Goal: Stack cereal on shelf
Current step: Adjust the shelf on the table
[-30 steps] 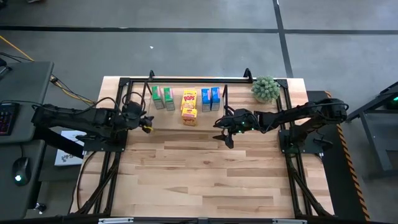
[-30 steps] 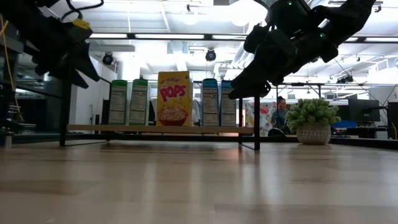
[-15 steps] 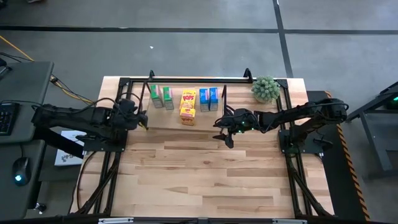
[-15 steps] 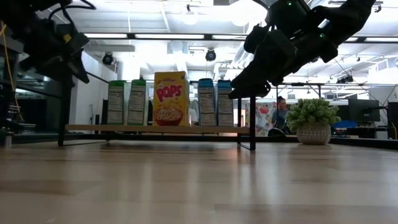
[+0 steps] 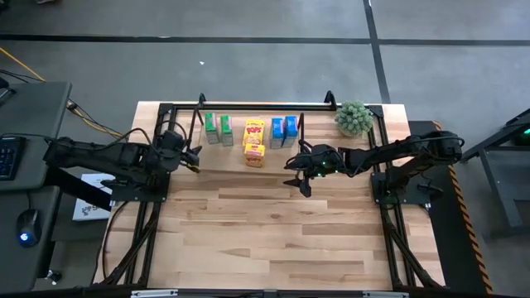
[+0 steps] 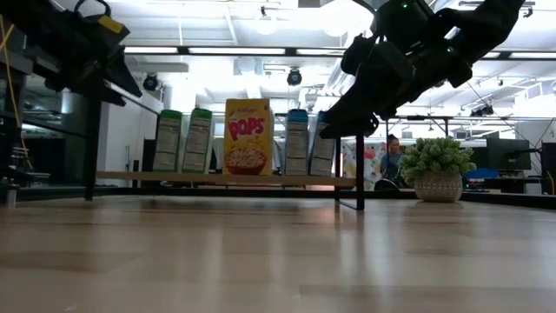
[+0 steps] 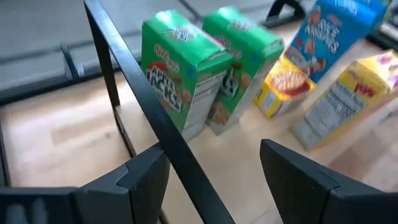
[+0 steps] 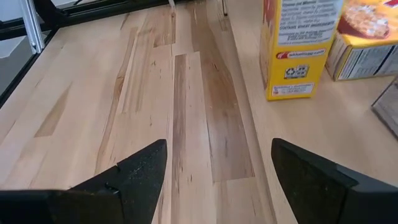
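The shelf point(image 5: 228, 164) stands at the table's far middle and bears several upright cereal boxes: green ones point(image 7: 180, 78), yellow ones point(image 5: 253, 132) and blue ones point(image 5: 281, 130). My left gripper point(image 5: 192, 157) hangs open at the shelf's left end. A black tube point(image 7: 155, 118) of the shelf's frame runs between its fingers, close beside one finger point(image 7: 146, 180). My right gripper point(image 5: 298, 178) stands open above the table, in front of the shelf's right end, with nothing between its fingers. My left gripper's open fingers stand on either side of the shelf's black end tube point(image 7: 186, 180), coming slanting down from the table's left. The tube lies right beside one finger point(image 7: 155, 171); whether they touch, I cannot tell.
A round green plant point(image 5: 354, 118) in a pot stands at the far right corner. A black frame point(image 5: 161, 108) edges the table's far and side borders. The near half of the plank tabletop point(image 5: 273, 240) lies bare. A person point(image 6: 393, 156) shows in the room beyond.
The shelf with its boxes has slid a little toward the table's left, then back toward the right. My left gripper, at the shelf's left end, has risen slightly and turned, its fingers staying open.
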You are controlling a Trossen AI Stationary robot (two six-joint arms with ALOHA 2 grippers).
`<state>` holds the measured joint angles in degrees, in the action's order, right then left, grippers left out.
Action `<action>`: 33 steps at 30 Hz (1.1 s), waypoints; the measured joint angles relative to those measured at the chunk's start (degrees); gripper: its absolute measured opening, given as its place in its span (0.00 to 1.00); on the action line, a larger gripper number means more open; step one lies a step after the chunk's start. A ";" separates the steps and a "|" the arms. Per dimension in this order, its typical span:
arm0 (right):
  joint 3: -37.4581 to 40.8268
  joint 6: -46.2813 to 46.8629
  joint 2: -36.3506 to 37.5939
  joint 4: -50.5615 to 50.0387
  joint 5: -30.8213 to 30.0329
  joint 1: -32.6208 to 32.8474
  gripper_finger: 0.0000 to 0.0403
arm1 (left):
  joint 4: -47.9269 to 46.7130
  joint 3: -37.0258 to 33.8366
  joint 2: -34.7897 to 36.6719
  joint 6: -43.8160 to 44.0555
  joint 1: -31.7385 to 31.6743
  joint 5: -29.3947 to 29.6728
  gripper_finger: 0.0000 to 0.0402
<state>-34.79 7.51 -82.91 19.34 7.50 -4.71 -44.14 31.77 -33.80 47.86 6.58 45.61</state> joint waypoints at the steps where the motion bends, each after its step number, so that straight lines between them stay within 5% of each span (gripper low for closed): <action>1: 0.00 0.00 -0.01 0.01 0.11 0.00 0.70 | 0.91 0.00 0.00 -0.60 0.35 1.43 0.59; 5: 0.02 0.02 0.00 0.06 0.27 0.00 0.70 | 1.52 0.01 0.36 -1.06 1.64 5.07 0.59; 23: 0.02 0.15 0.00 0.23 0.36 0.00 0.70 | -6.91 0.26 0.42 8.87 2.28 3.74 0.59; 33: 0.02 0.15 0.00 0.21 0.49 0.00 0.70 | -5.40 0.20 0.39 6.87 2.26 13.98 0.59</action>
<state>-34.76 7.66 -82.91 19.55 7.99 -4.71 -49.54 31.97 -33.41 54.73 8.84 59.59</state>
